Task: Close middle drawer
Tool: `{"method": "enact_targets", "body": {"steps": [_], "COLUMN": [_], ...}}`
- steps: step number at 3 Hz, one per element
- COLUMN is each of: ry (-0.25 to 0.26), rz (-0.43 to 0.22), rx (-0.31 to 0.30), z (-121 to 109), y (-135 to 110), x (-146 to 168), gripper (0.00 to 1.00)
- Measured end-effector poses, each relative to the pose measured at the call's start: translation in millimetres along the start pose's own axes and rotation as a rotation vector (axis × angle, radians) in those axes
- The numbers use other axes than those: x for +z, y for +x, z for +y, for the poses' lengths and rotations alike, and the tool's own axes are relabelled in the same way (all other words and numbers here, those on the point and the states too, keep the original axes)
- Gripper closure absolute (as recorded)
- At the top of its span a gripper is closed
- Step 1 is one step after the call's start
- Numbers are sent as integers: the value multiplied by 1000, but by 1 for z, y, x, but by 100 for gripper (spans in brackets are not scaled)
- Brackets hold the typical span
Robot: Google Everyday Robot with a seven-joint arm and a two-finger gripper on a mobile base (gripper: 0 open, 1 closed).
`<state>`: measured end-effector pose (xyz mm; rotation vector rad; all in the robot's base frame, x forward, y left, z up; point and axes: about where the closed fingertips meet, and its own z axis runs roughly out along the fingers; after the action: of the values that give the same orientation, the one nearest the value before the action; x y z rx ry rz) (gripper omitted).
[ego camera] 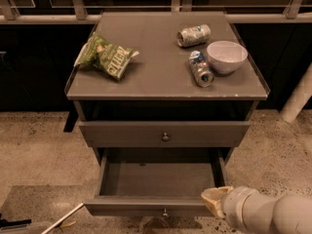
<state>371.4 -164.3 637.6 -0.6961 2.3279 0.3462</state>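
The middle drawer (161, 179) stands pulled far out of the grey cabinet, and its inside is bare. Its flat front (146, 206) carries a small round knob (165, 212). My gripper (214, 202) is at the drawer's right front corner, right at the end of the front panel. The thick pale arm (268, 213) comes in from the lower right. The upper drawer (165, 133) is shut. The lowest drawer is hidden under the open one.
On the cabinet top (156, 77) lie a green chip bag (105, 56), two tipped cans (193, 35) (201, 68) and a white bowl (226, 56). A white post (297, 101) stands at the right. A railing runs behind the cabinet. The floor is speckled.
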Motion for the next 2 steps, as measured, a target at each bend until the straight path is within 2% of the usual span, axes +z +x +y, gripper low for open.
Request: {"method": "enact_targets", "body": {"steps": [1, 2], "ry": [12, 66], "rz": [-95, -163], "rx": [161, 257], "z": [13, 7], "y": [29, 49], "x": [32, 58], "gripper": [100, 100]}}
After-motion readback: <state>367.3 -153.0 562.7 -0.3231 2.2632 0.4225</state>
